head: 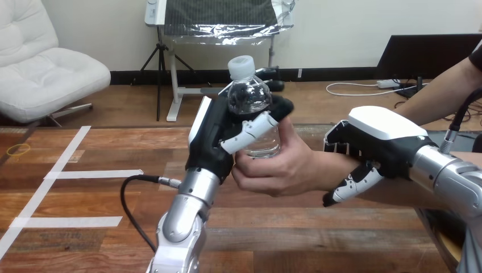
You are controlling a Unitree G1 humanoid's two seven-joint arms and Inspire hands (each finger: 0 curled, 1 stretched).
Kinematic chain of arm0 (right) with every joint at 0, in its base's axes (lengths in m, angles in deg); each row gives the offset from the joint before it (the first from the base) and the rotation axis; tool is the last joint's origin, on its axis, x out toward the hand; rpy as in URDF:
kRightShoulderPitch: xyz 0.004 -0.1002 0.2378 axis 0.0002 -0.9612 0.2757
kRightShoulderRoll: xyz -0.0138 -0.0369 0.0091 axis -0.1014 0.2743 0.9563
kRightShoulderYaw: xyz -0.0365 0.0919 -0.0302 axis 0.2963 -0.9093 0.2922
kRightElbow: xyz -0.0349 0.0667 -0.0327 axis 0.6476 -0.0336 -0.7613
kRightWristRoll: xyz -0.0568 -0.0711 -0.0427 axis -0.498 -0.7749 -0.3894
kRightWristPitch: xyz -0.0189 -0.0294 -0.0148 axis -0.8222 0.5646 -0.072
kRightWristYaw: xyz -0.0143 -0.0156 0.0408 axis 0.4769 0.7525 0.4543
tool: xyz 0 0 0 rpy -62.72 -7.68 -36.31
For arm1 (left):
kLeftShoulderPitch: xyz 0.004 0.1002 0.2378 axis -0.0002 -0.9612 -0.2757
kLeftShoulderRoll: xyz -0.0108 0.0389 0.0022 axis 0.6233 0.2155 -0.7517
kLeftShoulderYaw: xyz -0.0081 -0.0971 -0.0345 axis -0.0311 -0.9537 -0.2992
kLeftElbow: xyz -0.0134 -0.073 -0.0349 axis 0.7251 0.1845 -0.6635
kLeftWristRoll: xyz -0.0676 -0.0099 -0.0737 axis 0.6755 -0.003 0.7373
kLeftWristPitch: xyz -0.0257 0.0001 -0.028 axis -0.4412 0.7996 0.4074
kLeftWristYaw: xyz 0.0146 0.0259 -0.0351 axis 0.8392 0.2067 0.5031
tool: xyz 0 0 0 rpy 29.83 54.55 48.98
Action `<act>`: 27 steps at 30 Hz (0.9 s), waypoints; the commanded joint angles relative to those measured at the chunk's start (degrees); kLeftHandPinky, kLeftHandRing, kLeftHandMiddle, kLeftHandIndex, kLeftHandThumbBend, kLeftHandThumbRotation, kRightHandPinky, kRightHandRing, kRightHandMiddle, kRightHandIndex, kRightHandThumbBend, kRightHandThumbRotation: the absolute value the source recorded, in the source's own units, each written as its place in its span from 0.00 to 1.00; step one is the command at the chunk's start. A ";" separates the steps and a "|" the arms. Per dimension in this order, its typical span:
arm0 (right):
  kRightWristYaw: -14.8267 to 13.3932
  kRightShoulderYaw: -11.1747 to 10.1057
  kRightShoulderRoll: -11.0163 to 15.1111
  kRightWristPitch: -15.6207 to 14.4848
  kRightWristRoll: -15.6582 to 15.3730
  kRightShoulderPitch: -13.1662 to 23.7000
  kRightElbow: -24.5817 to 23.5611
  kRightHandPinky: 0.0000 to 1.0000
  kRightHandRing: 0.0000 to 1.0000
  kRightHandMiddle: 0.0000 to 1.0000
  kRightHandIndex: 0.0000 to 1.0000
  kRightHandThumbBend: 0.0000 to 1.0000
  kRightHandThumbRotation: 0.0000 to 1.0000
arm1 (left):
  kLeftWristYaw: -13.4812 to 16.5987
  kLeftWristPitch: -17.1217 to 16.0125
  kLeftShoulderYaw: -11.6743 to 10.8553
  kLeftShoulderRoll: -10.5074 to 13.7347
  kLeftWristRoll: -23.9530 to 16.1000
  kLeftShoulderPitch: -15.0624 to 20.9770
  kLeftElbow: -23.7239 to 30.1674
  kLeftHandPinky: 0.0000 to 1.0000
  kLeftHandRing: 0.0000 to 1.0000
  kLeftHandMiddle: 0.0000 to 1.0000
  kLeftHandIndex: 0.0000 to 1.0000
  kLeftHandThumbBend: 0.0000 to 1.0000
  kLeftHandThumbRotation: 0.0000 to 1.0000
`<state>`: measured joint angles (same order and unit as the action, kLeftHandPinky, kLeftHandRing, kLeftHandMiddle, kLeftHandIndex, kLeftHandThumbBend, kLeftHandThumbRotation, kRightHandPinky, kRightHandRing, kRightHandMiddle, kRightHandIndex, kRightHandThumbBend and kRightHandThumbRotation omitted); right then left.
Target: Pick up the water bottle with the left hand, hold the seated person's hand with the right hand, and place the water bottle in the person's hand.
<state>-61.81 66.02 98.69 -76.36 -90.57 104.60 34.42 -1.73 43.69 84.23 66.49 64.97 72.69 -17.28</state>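
Note:
A clear water bottle with a white cap stands upright above the table's middle. My left hand is raised with its fingers and thumb curled round the bottle's body. The person's hand reaches in from the right and wraps round the bottle's lower part, touching my left hand. My right hand comes in from the right and sits over the person's wrist, fingers curled round its far side and thumb curled under it.
The wooden table carries strips of white tape at the left. A black cable loops beside my left forearm. The person's forearm stretches in from the upper right.

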 commanded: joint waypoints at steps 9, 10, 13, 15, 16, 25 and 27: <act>0.96 -0.83 2.15 1.34 0.29 -0.81 1.69 0.42 0.56 0.64 0.68 0.99 0.82 | -1.11 0.48 0.31 1.83 0.39 -2.28 5.13 0.99 0.92 0.90 0.88 0.90 0.98; 1.06 -0.86 2.18 1.27 0.35 -0.84 1.67 0.43 0.58 0.65 0.69 0.99 0.84 | -1.18 0.48 0.27 1.88 0.50 -2.39 5.22 0.99 0.92 0.90 0.89 0.90 0.98; 1.66 -1.17 2.21 0.31 0.71 -1.08 1.14 0.48 0.65 0.69 0.73 1.00 0.86 | -1.48 0.72 0.07 1.97 1.14 -3.02 5.99 0.99 0.93 0.91 0.90 0.92 0.99; 1.91 -1.48 2.24 -0.18 1.03 -1.34 0.75 0.50 0.68 0.72 0.75 1.00 0.88 | -1.56 1.00 -0.07 2.05 1.52 -3.59 6.63 1.00 0.94 0.92 0.91 0.95 0.99; 1.99 -1.57 2.26 -0.32 1.12 -1.42 0.61 0.51 0.70 0.73 0.76 1.00 0.89 | -1.57 1.10 -0.08 2.07 1.62 -3.76 6.84 1.00 0.94 0.92 0.91 0.96 1.00; 2.03 -3.03 2.39 -0.77 2.46 -2.50 -0.41 0.56 0.78 0.80 0.84 1.00 0.95 | -1.24 1.98 -0.20 2.41 1.93 -6.38 10.17 1.00 0.95 0.92 0.92 1.00 1.00; 1.90 -3.46 2.42 -0.49 2.78 -2.70 -0.37 0.56 0.79 0.81 0.85 1.00 0.96 | -1.11 2.12 -0.21 2.58 1.83 -7.06 10.94 1.00 0.95 0.92 0.92 1.00 1.00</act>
<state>-60.03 64.46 100.08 -76.18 -89.06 103.04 33.95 -3.09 45.70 84.07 68.78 66.33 65.37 -10.79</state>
